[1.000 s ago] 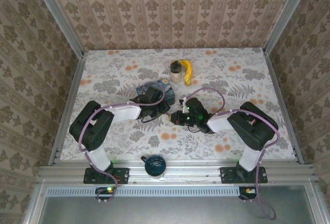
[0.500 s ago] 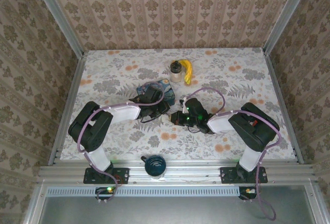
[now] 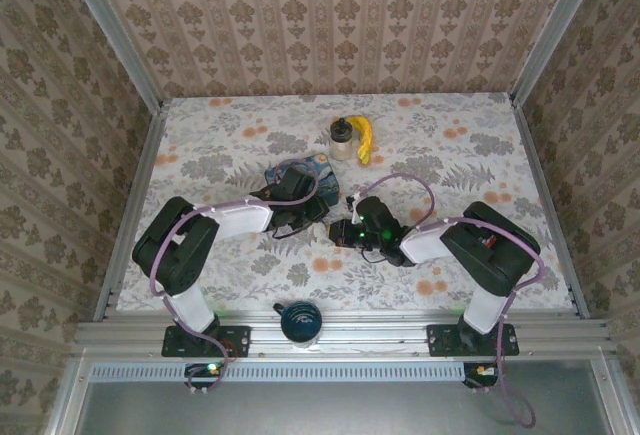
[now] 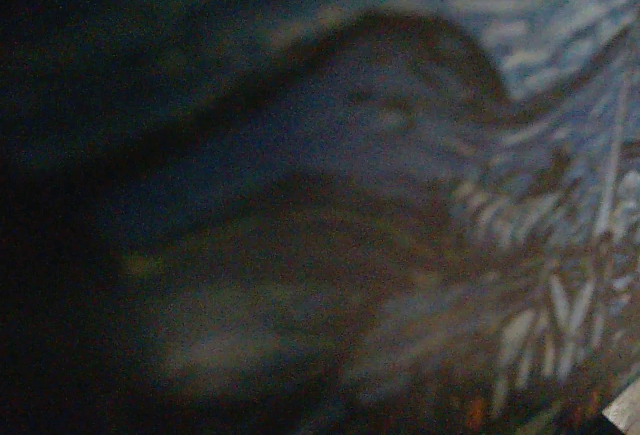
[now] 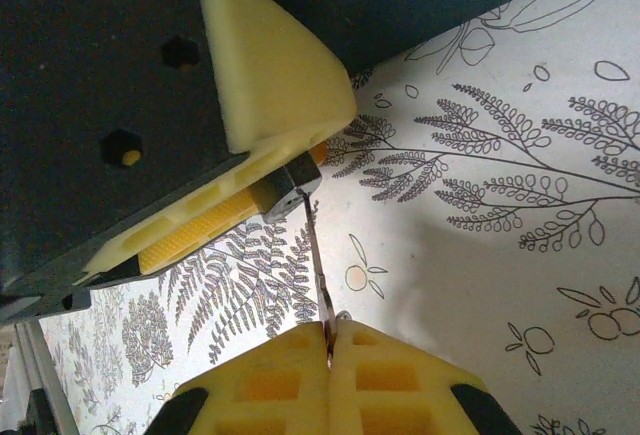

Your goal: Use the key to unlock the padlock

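The key [image 5: 316, 265] at the padlock [image 5: 285, 191] — both held
Left gripper [image 3: 321, 227] clamps the padlock as a brace; right gripper [image 5: 328, 340] pinches the key — blade lined up for turning.

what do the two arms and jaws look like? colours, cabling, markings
The left arm and right arm are both black with pale grey forearm links. A lilac cable loops along each. A small green light glows by the right wrist. The jaws are pale yellow with square waffle-like recesses, mounted on black housings.
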Robot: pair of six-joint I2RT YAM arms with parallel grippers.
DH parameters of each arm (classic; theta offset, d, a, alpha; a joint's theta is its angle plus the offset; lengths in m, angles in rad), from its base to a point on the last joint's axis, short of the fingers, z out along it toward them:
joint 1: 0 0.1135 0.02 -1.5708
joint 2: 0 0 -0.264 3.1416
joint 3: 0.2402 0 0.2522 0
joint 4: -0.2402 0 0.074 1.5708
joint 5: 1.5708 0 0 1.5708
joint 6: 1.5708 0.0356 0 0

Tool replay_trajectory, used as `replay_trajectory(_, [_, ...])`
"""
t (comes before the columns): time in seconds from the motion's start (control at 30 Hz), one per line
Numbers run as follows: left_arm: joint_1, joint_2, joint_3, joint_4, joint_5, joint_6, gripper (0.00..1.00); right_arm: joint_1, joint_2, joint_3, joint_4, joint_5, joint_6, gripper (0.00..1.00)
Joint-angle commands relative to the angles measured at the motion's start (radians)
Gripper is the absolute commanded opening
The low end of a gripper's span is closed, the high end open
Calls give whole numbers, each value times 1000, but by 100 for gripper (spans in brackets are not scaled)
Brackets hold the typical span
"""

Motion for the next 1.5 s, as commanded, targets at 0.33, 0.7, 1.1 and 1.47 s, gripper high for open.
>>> replay_trajectory(0.33, [-10,-23,31,-6,155,-29,15,14,53,-87,399,110,-5,0])
replay_trajectory(0.7, [15,-22,23,-6,195,-47,15,13,98,-114,498,109,23,0])
replay_trajectory(1.1, [22,-20,0,32,210,-78,15,12,56,-107,426,160,86,0])
replay_trajectory(1.47, [22,-26,-7,29,212,-74,15,2,55,-84,428,164,141,0])
